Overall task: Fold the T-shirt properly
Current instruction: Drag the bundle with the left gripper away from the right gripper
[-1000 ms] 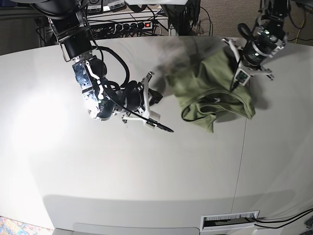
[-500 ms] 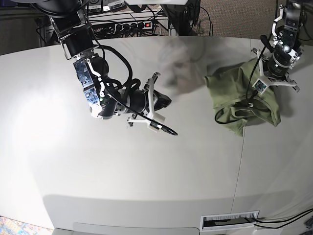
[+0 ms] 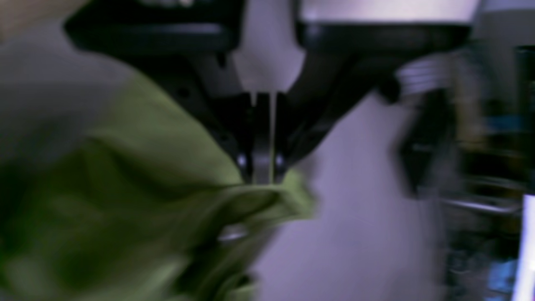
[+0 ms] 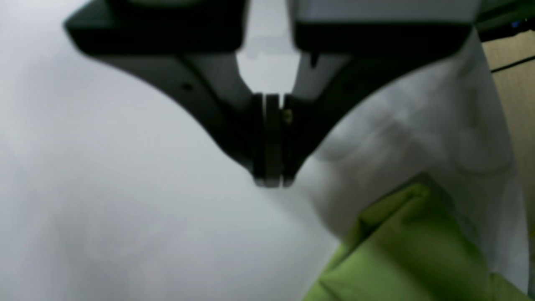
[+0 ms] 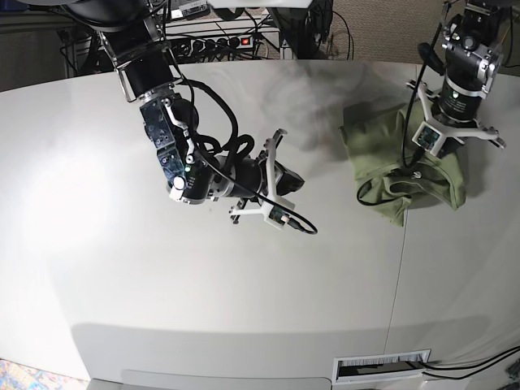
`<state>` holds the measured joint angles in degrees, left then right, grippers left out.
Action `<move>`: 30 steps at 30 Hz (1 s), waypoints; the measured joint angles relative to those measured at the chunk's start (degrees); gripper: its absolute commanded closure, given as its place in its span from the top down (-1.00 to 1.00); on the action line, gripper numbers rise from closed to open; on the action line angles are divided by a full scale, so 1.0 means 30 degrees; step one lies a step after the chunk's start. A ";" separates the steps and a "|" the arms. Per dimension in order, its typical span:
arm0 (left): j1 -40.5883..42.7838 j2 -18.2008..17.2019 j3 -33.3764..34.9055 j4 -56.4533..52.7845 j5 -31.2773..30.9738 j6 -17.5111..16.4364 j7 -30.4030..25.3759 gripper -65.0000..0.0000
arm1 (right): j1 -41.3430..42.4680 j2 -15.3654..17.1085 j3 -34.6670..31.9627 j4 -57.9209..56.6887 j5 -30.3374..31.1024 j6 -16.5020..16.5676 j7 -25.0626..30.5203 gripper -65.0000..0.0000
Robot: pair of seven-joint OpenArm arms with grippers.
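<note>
The olive-green T-shirt (image 5: 378, 146) lies crumpled at the table's far right. My left gripper (image 5: 413, 165) stands over its right part. In the left wrist view this gripper (image 3: 263, 179) is shut, with nothing held at its tips. My right gripper (image 5: 290, 180) hangs over bare table, left of the shirt and apart from it. In the right wrist view it (image 4: 271, 182) is shut and holds nothing, and the shirt's edge (image 4: 401, 251) shows at the lower right. The white tag is visible.
The white table (image 5: 162, 284) has a seam (image 5: 400, 268) running from under the shirt to the front. A vent slot (image 5: 382, 367) sits at the front edge. A power strip and cables (image 5: 219, 41) lie behind the back edge.
The left gripper has dragged the shirt to the right, bunching it, and then risen. The right arm has swung right, toward the shirt, with its gripper shut.
</note>
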<state>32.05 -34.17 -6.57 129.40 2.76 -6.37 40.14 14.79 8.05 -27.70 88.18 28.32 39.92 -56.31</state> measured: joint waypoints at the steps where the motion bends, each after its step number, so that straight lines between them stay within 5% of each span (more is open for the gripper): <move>1: 0.0117 0.0000 0.0007 -0.0036 -0.1202 -0.0029 -0.0787 -1.00 | 0.0000 -0.0073 0.0000 0.0000 -0.0044 0.0000 0.0007 -1.00; 3: 0.0138 0.0146 0.0007 -0.0321 -0.2346 -0.0087 -0.2667 -1.00 | 0.0007 -0.0204 0.0000 0.0000 -0.0160 0.0000 0.0087 -1.00; 11: -0.1843 0.1872 -0.0066 -0.5646 -0.3126 -0.0372 -0.4291 -1.00 | 0.0000 -0.0998 0.0000 0.0000 -0.0197 0.0007 0.0153 -1.00; 21: -0.2142 0.2375 -0.0109 -0.8531 -0.3002 -0.4481 -0.4969 -1.00 | 0.0007 -0.1158 0.0000 0.0000 -0.0721 0.0007 0.0087 -1.00; 30: -0.2273 -0.0612 -0.0073 -0.9806 -0.3366 -0.7861 -0.6907 -1.00 | 0.0000 -0.1151 0.0000 0.0000 -0.0801 0.0000 0.0073 -1.00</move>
<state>25.23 -36.01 -6.79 99.98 -7.33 -29.95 19.42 14.79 4.60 -27.70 88.18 25.91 39.92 -56.10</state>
